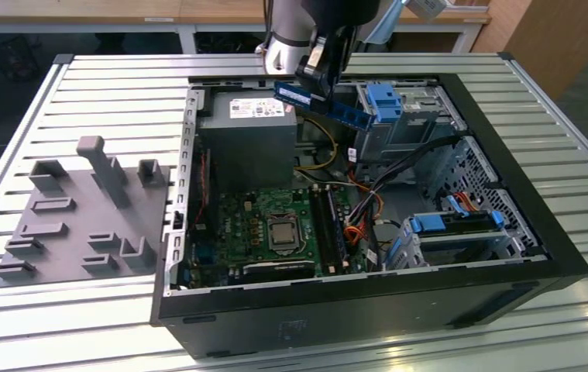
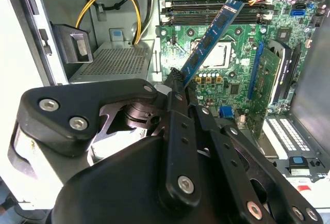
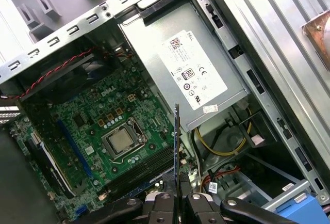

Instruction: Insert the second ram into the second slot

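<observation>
End effector (image 1: 318, 84) gripping second ram (image 1: 345, 112), motherboard (image 1: 273, 225) inside open case (image 1: 376, 306)

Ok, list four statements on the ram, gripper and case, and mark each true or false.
1. The gripper is shut on the second ram. True.
2. The second ram sits in a slot. False: it is held in the air over the open case.
3. The case is open, its motherboard exposed. True.
4. The grey fixture lies on the exterior view's right of the case. False: on its left.
</observation>
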### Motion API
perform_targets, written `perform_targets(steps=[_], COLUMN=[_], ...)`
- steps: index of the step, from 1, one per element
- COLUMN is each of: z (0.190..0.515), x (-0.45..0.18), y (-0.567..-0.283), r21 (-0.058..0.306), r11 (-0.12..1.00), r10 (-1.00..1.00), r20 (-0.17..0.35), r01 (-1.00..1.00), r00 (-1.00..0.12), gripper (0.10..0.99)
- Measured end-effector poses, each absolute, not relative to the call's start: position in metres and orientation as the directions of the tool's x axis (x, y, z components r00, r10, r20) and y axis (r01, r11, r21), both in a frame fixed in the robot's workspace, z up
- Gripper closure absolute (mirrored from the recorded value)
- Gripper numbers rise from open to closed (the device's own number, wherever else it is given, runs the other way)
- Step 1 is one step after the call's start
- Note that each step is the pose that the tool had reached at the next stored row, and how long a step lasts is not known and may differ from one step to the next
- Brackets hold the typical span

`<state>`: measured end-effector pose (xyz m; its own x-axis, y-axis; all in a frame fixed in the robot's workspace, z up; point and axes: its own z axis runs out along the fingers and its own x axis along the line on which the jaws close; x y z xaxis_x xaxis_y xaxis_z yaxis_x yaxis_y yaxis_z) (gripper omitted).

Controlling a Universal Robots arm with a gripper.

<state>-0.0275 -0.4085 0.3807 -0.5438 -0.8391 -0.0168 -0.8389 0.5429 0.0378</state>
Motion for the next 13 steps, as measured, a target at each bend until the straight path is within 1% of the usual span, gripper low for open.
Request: perform_targets(steps=[13], z=[0.3807], x=[-0.0275], y=[-0.4085], r21=[0.038], r11=[0.551], r10=[-0.833], r20=[-0.017], r01=[-0.833], r00=[-0.552], gripper=[0.945])
